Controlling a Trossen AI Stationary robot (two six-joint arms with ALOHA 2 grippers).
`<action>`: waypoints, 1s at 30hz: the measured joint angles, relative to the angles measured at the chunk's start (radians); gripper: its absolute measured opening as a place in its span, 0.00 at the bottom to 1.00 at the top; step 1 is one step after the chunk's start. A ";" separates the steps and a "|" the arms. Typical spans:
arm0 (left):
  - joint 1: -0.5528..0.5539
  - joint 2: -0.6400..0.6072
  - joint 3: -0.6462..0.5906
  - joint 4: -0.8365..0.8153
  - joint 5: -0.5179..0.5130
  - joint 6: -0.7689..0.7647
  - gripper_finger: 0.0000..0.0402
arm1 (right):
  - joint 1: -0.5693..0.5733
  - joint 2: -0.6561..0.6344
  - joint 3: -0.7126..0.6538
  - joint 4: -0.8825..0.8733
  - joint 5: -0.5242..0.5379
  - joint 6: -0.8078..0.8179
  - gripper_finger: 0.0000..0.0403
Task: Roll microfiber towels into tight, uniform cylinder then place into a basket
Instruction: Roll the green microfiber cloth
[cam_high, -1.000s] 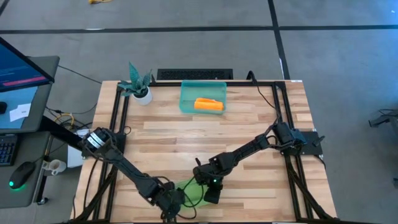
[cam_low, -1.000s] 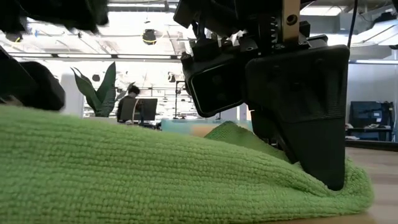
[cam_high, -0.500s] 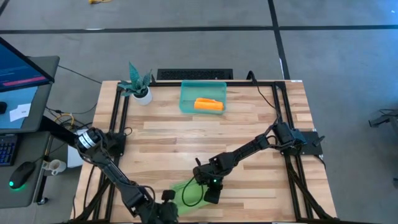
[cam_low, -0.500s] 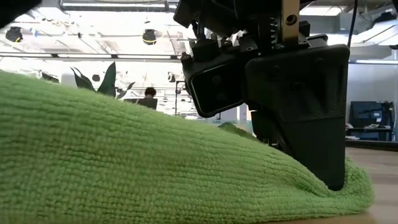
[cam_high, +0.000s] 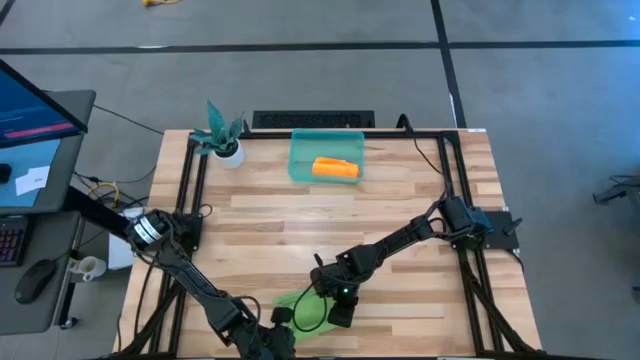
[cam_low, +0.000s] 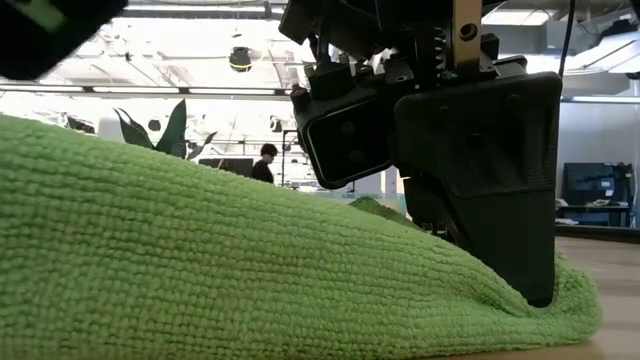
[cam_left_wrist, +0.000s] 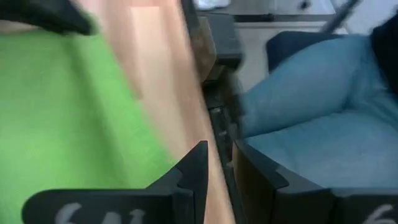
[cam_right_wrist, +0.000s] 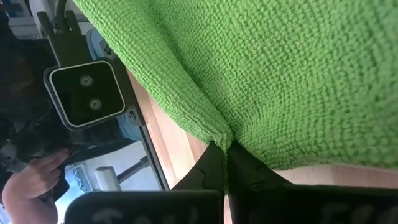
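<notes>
Lime green towel (cam_high: 308, 308) at the table's near edge, its corner pinched in the clamped right claw (cam_high: 338, 312).

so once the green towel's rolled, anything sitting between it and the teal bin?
Nothing visible on the way. The green towel lies at the table's near edge, pinched by the right tool; bare wood runs from it to the teal bin at the far edge. The bin already holds the rolled orange towel; the potted plant stands off to its side.

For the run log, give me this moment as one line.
right gripper: shut on green towel | left gripper: near table edge | orange towel: in basket
</notes>
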 joint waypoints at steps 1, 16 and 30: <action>0.003 0.016 0.000 0.037 0.027 0.004 0.16 | 0.000 0.000 0.000 -0.001 0.000 0.000 0.04; 0.021 0.044 0.001 -0.043 -0.047 -0.040 0.09 | 0.000 0.000 0.000 -0.001 0.001 0.000 0.04; 0.019 0.044 0.001 -0.285 -0.120 -0.281 0.04 | 0.000 0.001 0.000 0.019 0.012 0.000 0.07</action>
